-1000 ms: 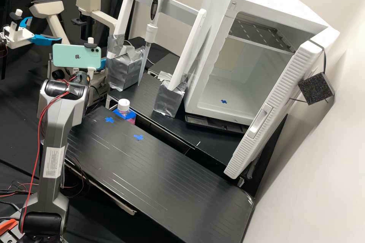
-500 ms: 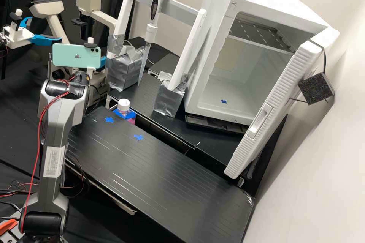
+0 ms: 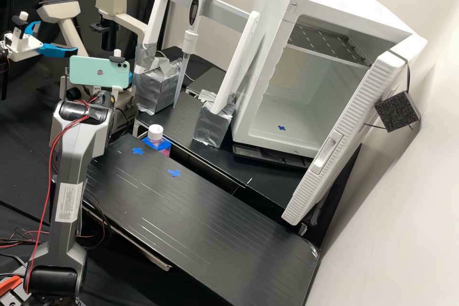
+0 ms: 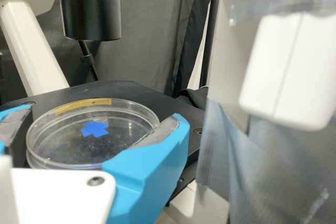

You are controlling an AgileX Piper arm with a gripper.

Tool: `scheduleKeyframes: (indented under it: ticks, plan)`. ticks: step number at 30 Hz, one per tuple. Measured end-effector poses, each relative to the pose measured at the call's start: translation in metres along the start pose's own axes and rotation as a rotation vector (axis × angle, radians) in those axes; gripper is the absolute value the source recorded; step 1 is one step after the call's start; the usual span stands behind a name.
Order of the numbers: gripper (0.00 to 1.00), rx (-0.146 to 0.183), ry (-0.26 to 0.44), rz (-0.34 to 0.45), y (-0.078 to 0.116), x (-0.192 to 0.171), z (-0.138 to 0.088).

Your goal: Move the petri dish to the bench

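The gripper's phone mount [image 3: 115, 59] is in the high view by the microscope, at the arm's far end. In the wrist view the gripper [image 4: 94, 129] has one blue finger on each side of a clear round petri dish [image 4: 68, 142], both pads against its rim. The dish lies level over the black microscope stage [image 4: 123, 88]; whether its base touches the stage is hidden. Blue tape shows through it, and a yellowish strip marks its rim. In the high view the bench [image 3: 191, 220] bears two blue tape crosses.
A pipette [image 3: 190, 43] hangs from a white stand [image 3: 236, 62] beside the microscope. A white-capped bottle [image 3: 155, 133] stands behind the bench. The white incubator [image 3: 287, 138] has its door [image 3: 342, 129] open. In the wrist view, the microscope's black tube [image 4: 90, 6] is above the stage.
The phone at the arm's end and the upper arm have shifted slightly right in the high view, the phone also a little down. The bench and the second arm are unchanged.
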Motion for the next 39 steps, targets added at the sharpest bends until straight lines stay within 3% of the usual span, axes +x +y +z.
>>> scheduleKeyframes:
  ticks: [15, 16, 39]
  plan:
    - [1.00, 0.008, -0.015, 0.017, 0.0015, 0.0005, 0.0014]
    - [0.00, 0.008, -0.016, 0.016, 0.0010, 0.0011, 0.0019]
    - [0.00, 0.040, -0.006, 0.006, 0.0019, 0.0014, 0.0035]
